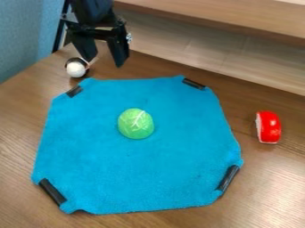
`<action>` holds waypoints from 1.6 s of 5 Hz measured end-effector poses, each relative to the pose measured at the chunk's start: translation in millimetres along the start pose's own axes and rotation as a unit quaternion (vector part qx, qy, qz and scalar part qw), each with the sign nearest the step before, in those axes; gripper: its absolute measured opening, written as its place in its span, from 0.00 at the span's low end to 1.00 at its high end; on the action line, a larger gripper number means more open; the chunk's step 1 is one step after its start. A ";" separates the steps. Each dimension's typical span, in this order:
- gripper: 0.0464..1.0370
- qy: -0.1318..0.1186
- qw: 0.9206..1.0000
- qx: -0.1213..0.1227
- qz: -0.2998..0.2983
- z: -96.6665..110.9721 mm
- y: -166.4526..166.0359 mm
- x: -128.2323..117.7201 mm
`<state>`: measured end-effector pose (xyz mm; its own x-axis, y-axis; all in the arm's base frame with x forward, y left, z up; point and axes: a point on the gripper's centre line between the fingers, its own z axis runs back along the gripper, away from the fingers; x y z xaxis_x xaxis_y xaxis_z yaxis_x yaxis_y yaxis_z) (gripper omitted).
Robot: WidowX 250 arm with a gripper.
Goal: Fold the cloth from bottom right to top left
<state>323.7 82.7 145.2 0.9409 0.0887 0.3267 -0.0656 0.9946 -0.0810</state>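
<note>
Seeing the cloth [149, 167] lying flat and unfolded on the surface [274, 187], in the middle of the view. Seeing black strips [228, 178] sitting at all four corners, including the bottom right one. Probably risking a slipping or lopsided grip there, from catching the strip instead of fabric. Also risking a lump: seeing the green toy [136, 124] resting on the cloth, near its middle, so possibly trapping, tipping or dragging it when folding across. Perhaps risking a sliding cloth instead of a fold, from pulling low and sideways. Seeing the red toy [269, 127] lying apart, off the right edge, so likely brushing it only on a wide swing. Seeing the ball [76, 68] resting just beyond the top left corner, so possibly knocking it with a low sweep.

Coming in from the top edge with the arm [91, 10]; hanging the end effector [105, 63] above the surface past the top left corner, pointing down, parting wide and holding nothing. Facing a long diagonal crossing to the bottom right.
</note>
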 end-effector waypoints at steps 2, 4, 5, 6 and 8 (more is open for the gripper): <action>0.96 0.026 0.999 -0.015 -0.017 -14.8 -21.7 -4.1; 0.96 0.050 0.995 -0.040 -0.074 -31.1 -71.3 -10.6; 0.96 0.071 0.989 -0.055 -0.113 -50.7 -110.1 -21.9; 0.96 0.082 0.987 -0.068 -0.124 -65.3 -136.1 -32.2; 0.96 0.100 0.982 -0.080 -0.137 -84.7 -189.0 -52.3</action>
<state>315.0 -114.6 63.6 0.9637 -0.2090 0.1664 0.2365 0.9570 -0.1677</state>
